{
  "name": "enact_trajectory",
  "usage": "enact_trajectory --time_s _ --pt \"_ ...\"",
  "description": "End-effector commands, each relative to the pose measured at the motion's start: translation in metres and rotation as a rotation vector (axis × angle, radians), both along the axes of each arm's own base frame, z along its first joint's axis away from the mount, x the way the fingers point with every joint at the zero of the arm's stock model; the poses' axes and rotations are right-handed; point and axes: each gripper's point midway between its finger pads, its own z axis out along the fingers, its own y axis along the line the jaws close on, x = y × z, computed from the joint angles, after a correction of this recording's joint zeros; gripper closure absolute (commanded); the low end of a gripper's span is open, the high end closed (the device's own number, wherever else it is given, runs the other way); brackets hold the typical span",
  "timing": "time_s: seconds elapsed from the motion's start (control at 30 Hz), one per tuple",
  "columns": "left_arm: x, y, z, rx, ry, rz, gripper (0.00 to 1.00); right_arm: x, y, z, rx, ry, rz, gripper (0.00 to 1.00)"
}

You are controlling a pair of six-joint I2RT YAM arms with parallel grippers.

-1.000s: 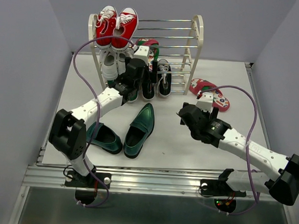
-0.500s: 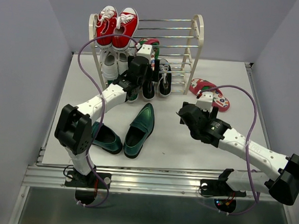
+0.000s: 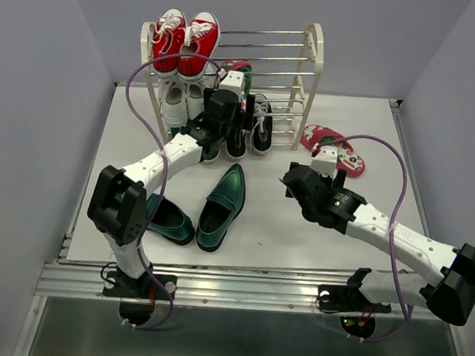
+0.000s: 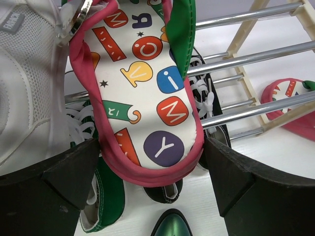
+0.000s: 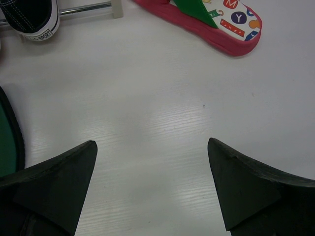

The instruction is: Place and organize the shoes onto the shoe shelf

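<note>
One red flip-flop [image 4: 147, 98] with a lettered footbed lies on the shoe shelf's [image 3: 313, 69] rods, its heel between the fingers of my left gripper [image 4: 151, 147], which stands open around it. From above, that gripper [image 3: 237, 96] is at the rack's middle tier. The other flip-flop [image 3: 333, 148] lies on the table right of the shelf. Black sneakers [image 3: 262, 123] stand on the bottom tier. Two dark green loafers [image 3: 223, 205] lie on the table in front. My right gripper [image 3: 290, 182] hovers open and empty over bare table [image 5: 151, 147].
Red sneakers [image 3: 186, 40] sit on the top tier and white sneakers [image 3: 174, 100] below them at the left. A green canvas shoe [image 4: 106, 201] stands under my left gripper. Grey walls close in the table on three sides.
My left arm has pushed a little farther toward the shelf, its elbow swinging up. The right arm and the shoes on the table have not moved.
</note>
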Motion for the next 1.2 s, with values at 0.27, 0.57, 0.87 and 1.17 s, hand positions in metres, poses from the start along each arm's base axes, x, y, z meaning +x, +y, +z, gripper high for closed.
enact_trajectory --time_s 0.27,0.57,0.87,1.17 --pt "-0.023 0.033 0.089 -0.024 -0.136 0.073 0.01 0.012 0.011 0.045 0.079 -0.087 0.017 0.0" --pt "-0.08 0.013 0.118 -0.116 -0.167 -0.1 0.01 0.03 -0.028 0.046 0.161 -0.012 -0.007 0.0" --pt "-0.152 0.032 0.078 -0.248 -0.073 -0.067 0.01 0.065 -0.148 -0.012 0.152 0.177 -0.192 0.0" --pt "-0.169 0.035 0.02 -0.211 0.035 -0.052 0.01 0.166 -0.197 -0.046 0.333 0.231 -0.038 0.0"
